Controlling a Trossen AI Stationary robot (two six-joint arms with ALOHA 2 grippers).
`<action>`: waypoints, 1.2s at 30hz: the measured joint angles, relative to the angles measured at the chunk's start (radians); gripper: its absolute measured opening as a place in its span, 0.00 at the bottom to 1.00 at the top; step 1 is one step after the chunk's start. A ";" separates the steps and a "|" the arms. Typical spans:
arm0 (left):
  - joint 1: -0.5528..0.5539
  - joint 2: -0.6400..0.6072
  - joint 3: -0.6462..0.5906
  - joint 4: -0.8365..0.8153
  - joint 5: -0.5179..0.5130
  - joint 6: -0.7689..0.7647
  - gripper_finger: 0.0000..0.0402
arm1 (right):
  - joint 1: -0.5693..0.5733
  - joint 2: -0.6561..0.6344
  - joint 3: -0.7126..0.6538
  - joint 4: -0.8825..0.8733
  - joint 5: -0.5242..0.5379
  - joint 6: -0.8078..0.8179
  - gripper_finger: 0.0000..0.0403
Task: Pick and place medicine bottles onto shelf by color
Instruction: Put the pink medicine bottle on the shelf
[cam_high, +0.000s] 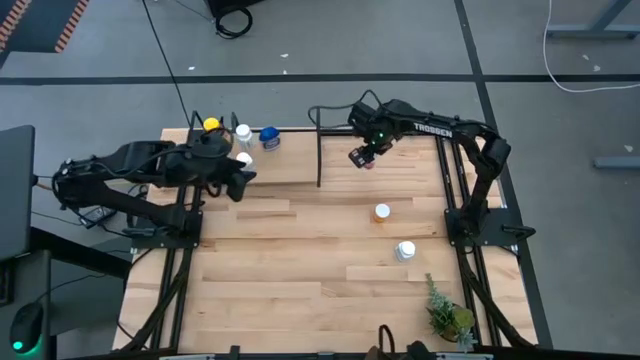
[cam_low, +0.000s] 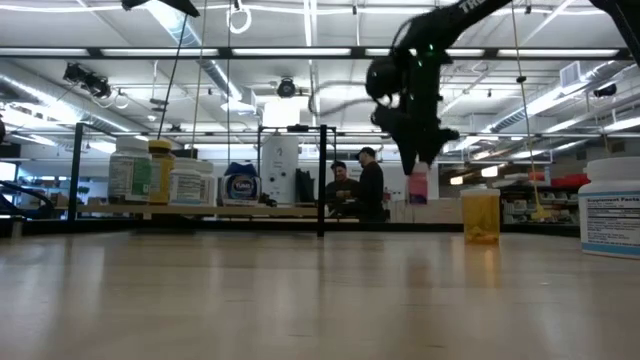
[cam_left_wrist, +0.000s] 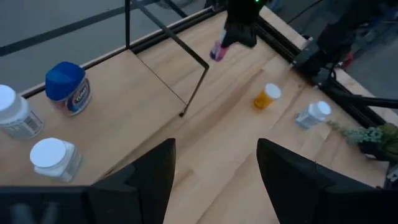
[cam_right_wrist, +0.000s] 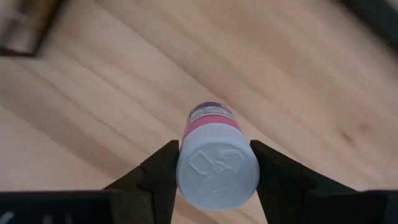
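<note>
My right gripper is shut on a pink bottle with a white cap, above the table, just right of the shelf's black end frame. My left gripper is open and empty near the shelf. There a yellow-capped amber bottle, two white bottles and a blue bottle stand on their bases. An orange bottle and a white bottle stand on the table at the right. My right gripper pinches the bottle's white cap between its two fingers, one on either side. The fingers come from above, pointing down. The bottle hangs below them, cap up and slightly tilted, its base clear of the table.
A small green plant stands at the table's near right corner. Black rails and posts frame the shelf and the table's right side. People stand in the room beyond the table. Bare planks lie across the table's middle and near left.
</note>
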 joint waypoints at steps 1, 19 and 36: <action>-0.001 -0.006 0.000 -0.007 0.000 0.000 0.57 | 0.008 0.000 0.040 -0.020 0.011 0.003 0.46; 0.026 -0.028 0.000 -0.104 -0.100 0.111 0.50 | 0.146 0.000 0.511 -0.071 0.003 -0.007 0.46; 0.025 -0.028 0.000 -0.103 -0.037 0.082 0.48 | 0.209 -0.001 0.530 0.131 -0.049 0.011 0.46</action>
